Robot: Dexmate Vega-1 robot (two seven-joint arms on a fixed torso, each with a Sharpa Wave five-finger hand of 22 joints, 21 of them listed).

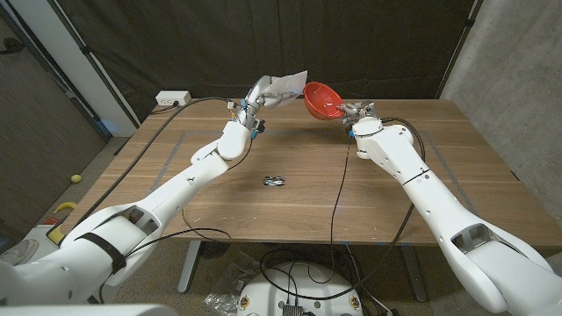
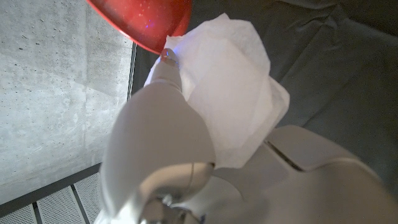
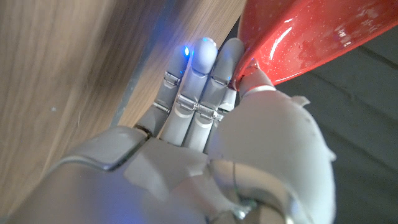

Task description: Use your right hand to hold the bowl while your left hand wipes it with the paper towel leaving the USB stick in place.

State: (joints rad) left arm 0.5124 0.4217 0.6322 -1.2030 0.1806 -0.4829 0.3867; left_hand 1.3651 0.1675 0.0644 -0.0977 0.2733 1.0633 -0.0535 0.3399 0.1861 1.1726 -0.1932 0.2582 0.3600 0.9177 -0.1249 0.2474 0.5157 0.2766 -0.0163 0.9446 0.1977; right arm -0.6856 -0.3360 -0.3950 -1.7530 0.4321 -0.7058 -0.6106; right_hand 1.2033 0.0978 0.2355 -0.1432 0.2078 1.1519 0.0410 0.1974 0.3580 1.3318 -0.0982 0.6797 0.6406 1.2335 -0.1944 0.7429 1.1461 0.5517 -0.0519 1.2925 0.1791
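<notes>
My right hand [image 1: 355,111] holds the red bowl [image 1: 321,99] up off the table, tilted so its opening faces up and toward my right side; in the right wrist view my fingers [image 3: 205,74] lie along one face of the wall with another digit pressed on the other face, pinching at the rim. The bowl looks glossy and hard, probably plastic and light, so I judge it stiff but slippery; a rim pinch is the sensible hold, though a firm wipe could twist it in my grasp. My left hand [image 1: 255,98] is raised beside it, closed on the white paper towel [image 1: 285,87], which stands up past my fingers and reaches toward the bowl's rim. In the left wrist view the paper towel [image 2: 227,93] is crumpled and folded, soft and limp, likely to tear if dragged hard; it is best bunched behind the fingertips so it does not flap. One fingertip there sits just beside the bowl's edge [image 2: 146,22]; I cannot tell whether towel and bowl touch. The USB stick [image 1: 273,182] lies small and dark at mid-table, well apart from both hands. The wooden table [image 1: 205,206] is smooth, a black cable [image 1: 338,202] crossing it; a white power strip [image 1: 173,98] sits at the far left corner. Dark curtain behind, concrete wall to the right.
</notes>
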